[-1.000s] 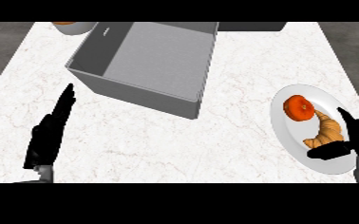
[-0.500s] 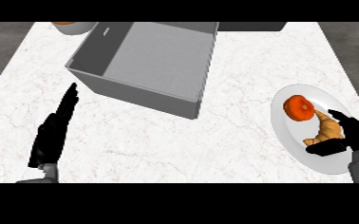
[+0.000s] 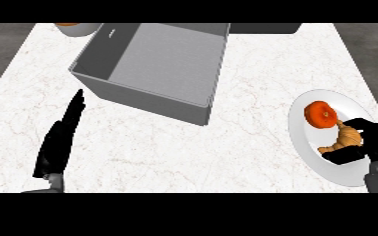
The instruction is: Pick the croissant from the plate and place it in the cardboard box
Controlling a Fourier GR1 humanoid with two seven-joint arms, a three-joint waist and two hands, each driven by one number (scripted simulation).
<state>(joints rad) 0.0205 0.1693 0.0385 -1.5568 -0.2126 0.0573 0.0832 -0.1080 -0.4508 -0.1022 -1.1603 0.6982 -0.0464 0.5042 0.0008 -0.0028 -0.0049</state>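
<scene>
Fingers (image 3: 357, 126) curled around croissant (image 3: 344, 140) on plate (image 3: 307, 139), now closed tighter than before, ready for lifting toward cardboard box (image 3: 159, 70).

Grey box (image 3: 159, 70); white marbled counter (image 3: 244, 145); white plate (image 3: 310, 145); golden-brown croissant (image 3: 344, 139); orange-red fruit (image 3: 322, 114); black hands.
</scene>
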